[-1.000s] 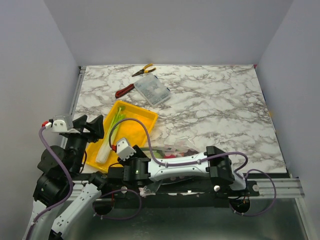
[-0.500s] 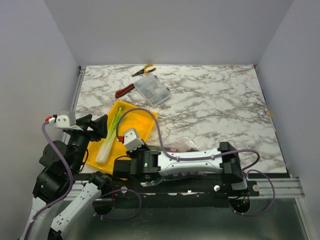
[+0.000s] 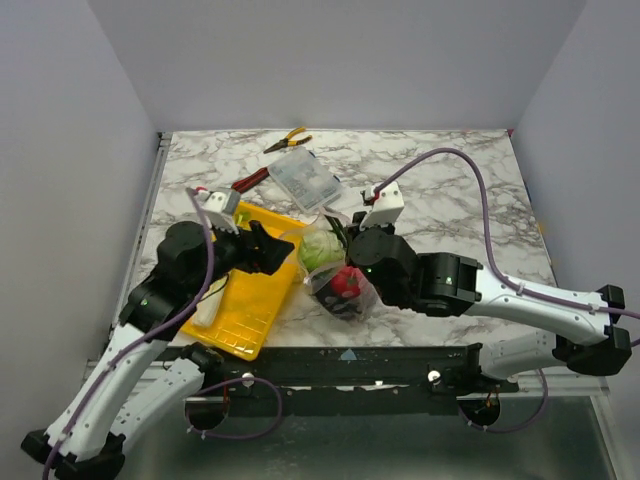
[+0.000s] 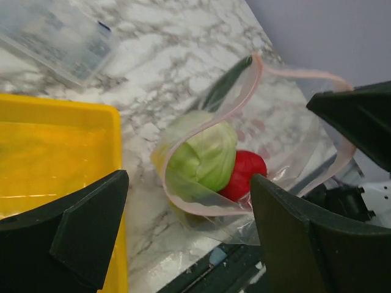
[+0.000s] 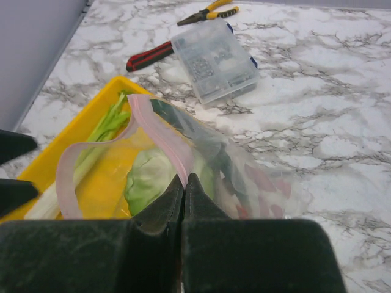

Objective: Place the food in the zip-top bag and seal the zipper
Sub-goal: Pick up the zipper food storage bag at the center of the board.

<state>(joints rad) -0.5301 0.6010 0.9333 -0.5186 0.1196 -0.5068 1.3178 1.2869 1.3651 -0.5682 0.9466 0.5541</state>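
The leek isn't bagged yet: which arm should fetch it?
Left, probably. The left tool is open and empty at the yellow tray where the leek lies; the right tool is shut on the zipper of the bag, holding its mouth up.

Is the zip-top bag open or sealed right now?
Open. The zipper on the bag gapes in a wide loop, cabbage and tomato visible inside.

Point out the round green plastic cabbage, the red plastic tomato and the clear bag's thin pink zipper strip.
round green plastic cabbage [image 4: 204,155]: left wrist view, middle of its face.
red plastic tomato [image 4: 245,173]: left wrist view, its visible right side.
thin pink zipper strip [image 5: 157,133]: right wrist view, middle of its straight run.
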